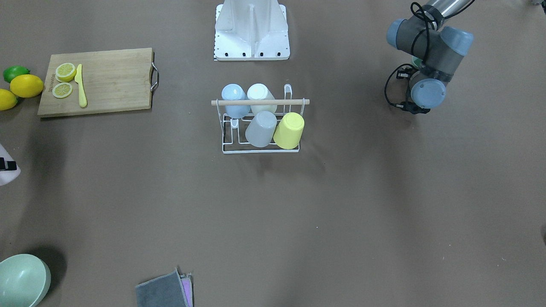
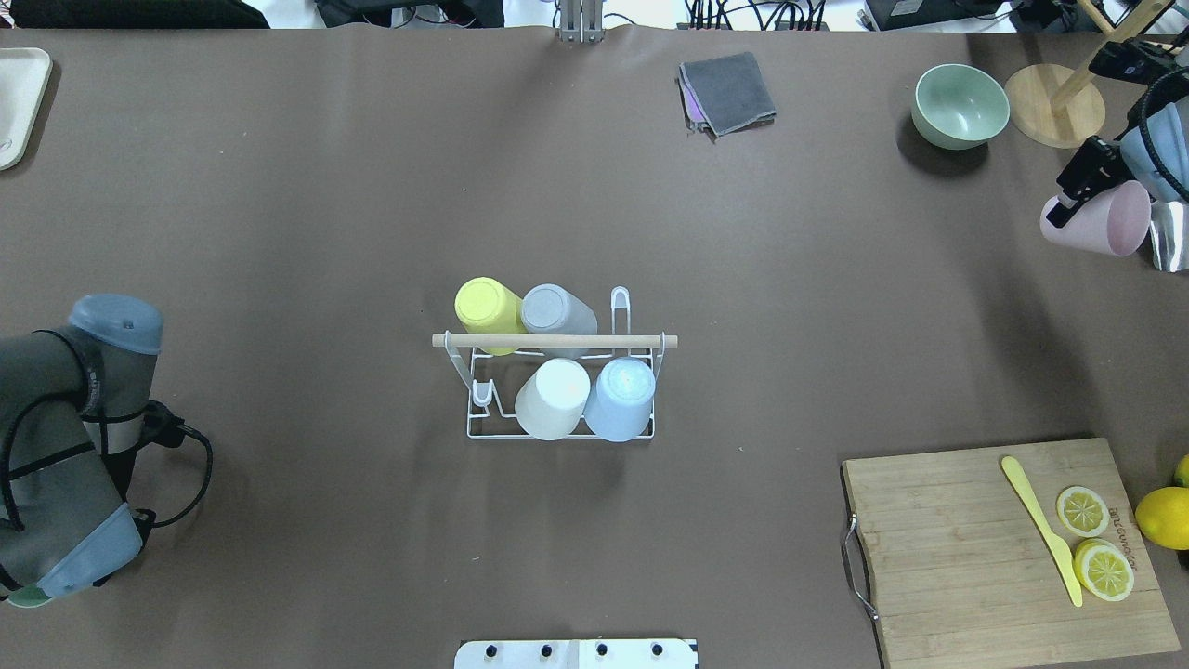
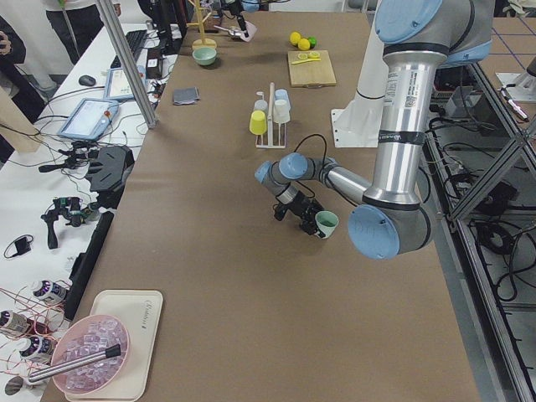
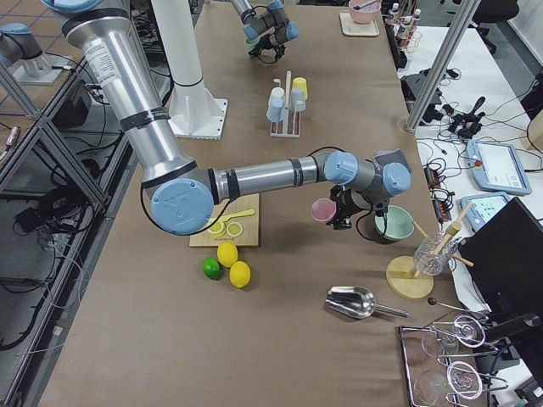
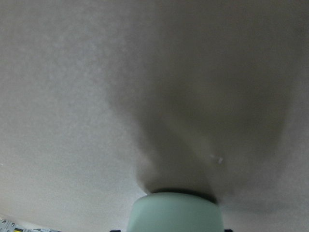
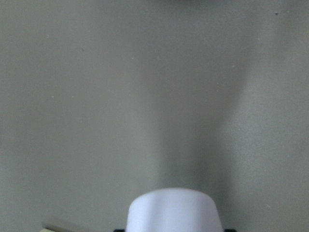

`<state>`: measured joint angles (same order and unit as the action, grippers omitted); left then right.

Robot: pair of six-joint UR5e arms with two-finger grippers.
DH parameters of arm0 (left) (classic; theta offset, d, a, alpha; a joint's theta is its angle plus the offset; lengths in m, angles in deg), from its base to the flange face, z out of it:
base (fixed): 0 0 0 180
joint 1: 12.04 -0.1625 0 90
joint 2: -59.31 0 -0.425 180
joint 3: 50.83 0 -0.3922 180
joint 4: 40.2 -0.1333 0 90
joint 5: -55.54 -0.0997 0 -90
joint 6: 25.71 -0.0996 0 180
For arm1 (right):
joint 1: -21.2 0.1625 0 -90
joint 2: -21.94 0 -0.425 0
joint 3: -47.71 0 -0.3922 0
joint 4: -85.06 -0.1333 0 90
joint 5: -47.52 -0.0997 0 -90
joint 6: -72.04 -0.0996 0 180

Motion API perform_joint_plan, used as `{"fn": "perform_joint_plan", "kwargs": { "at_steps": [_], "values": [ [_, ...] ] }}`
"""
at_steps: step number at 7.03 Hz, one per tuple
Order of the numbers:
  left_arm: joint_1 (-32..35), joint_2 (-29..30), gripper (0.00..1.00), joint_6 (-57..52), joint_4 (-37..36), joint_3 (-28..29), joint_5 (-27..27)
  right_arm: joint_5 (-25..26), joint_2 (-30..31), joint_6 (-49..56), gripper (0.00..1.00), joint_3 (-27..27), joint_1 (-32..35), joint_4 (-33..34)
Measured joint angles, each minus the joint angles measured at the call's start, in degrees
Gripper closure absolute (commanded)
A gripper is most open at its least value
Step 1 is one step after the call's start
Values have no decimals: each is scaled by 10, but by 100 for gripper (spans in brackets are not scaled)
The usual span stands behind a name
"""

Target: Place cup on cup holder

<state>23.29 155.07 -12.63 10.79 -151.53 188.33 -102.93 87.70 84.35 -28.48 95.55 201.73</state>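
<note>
The cup holder (image 2: 557,341), a white wire rack with a wooden rod on top, stands mid-table and carries a yellow, a grey, a white and a blue cup upside down. My left gripper (image 3: 311,219) is shut on a pale green cup (image 3: 326,223), held low over the table far to the rack's left; the green cup (image 5: 176,212) fills the bottom of the left wrist view. My right gripper (image 2: 1068,200) is shut on a pink cup (image 2: 1104,219) at the far right edge, near the bowl. The pink cup (image 6: 175,210) also shows in the right wrist view.
A cutting board (image 2: 975,557) with lemon slices and a yellow knife lies at the near right, whole lemons (image 2: 1163,517) beside it. A green bowl (image 2: 960,104), a wooden stand (image 2: 1054,116) and a folded grey cloth (image 2: 729,91) sit along the far edge. A white tray (image 2: 19,102) is far left.
</note>
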Motion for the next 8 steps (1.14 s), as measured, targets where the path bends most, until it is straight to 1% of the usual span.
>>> {"fn": "perform_joint_plan", "kwargs": {
  "at_steps": [1,2,3,4,5,6,7,8],
  "values": [
    [2,1,60,1,0,0,0,-14,3,15,76,-3,-3,-2],
    [6,2,67,1,1,0,0,-32,6,35,76,-3,-5,-10],
    [12,3,67,2,2,2,0,-62,8,49,76,-2,-7,-28],
    [29,3,69,1,3,2,0,-104,13,56,76,-2,-8,-58],
    [50,5,74,0,6,2,0,-148,23,59,76,-1,-9,-97],
    [70,9,75,-1,13,2,0,-193,36,64,76,2,-9,-145],
    [87,15,75,-1,22,4,0,-241,50,78,76,5,-9,-188],
    [109,22,76,0,39,4,-1,-289,61,111,76,6,-10,-213]
  ]
}}
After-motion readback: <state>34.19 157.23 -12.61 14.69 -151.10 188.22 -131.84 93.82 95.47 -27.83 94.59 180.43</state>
